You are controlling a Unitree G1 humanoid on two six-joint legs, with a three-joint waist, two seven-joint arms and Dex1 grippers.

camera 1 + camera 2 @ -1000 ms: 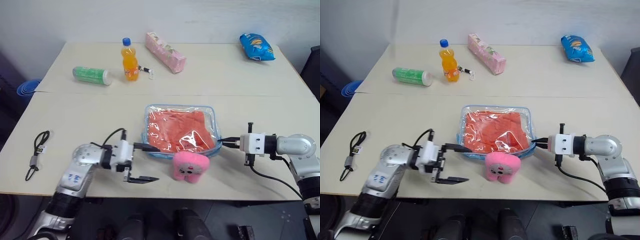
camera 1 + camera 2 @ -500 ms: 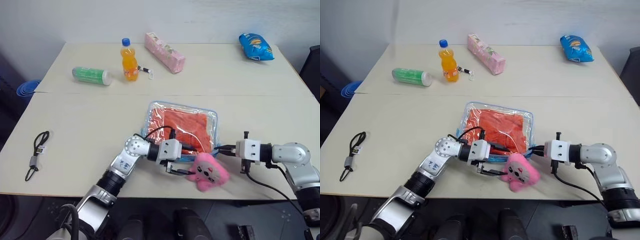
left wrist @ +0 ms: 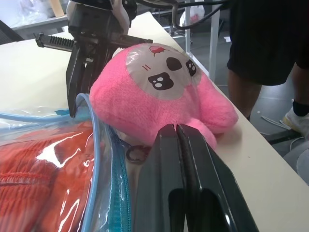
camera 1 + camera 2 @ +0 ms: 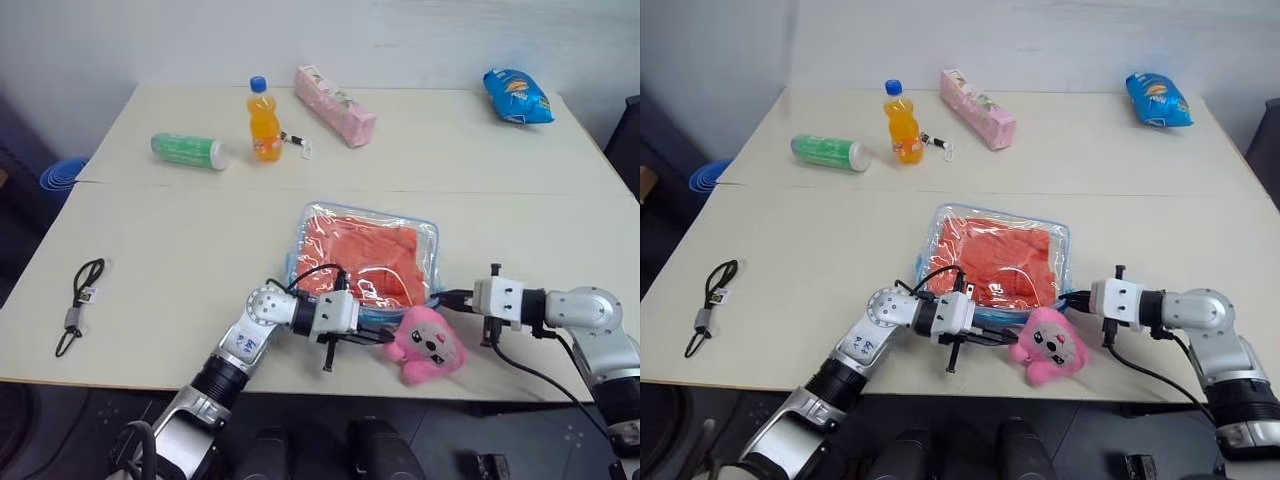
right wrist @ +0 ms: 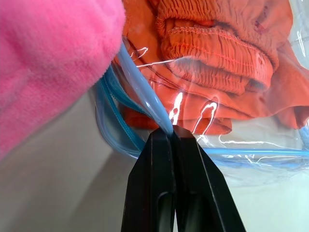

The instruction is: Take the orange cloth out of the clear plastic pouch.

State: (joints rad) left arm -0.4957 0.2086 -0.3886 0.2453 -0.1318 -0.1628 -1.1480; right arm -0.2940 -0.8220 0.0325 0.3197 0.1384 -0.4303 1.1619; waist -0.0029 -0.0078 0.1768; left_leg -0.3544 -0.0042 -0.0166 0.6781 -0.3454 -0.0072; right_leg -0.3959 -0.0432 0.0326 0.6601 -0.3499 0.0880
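The clear plastic pouch (image 4: 427,236) lies flat near the table's front edge, with the orange cloth (image 4: 362,255) inside it. My right gripper (image 4: 446,297) is shut on the pouch's light-blue edging (image 5: 141,99) at its near right corner. My left gripper (image 4: 377,336) reaches in from the left along the pouch's front edge. Its fingers (image 3: 190,159) are shut together with nothing seen between them, their tips against the pink plush toy (image 3: 159,92). A small metal ring (image 3: 136,154) lies beside them by the zipper.
At the back of the table (image 4: 180,250) are an orange drink bottle (image 4: 263,122), a lying green bottle (image 4: 187,150), a pink box (image 4: 335,92) and a blue snack bag (image 4: 518,96). A black cord (image 4: 78,305) lies front left. A person's legs (image 3: 265,43) stand beyond the table edge.
My left arm swung right to the pouch's front edge and its jaws closed. The plush toy was pushed right and tipped over. The pouch turned slightly.
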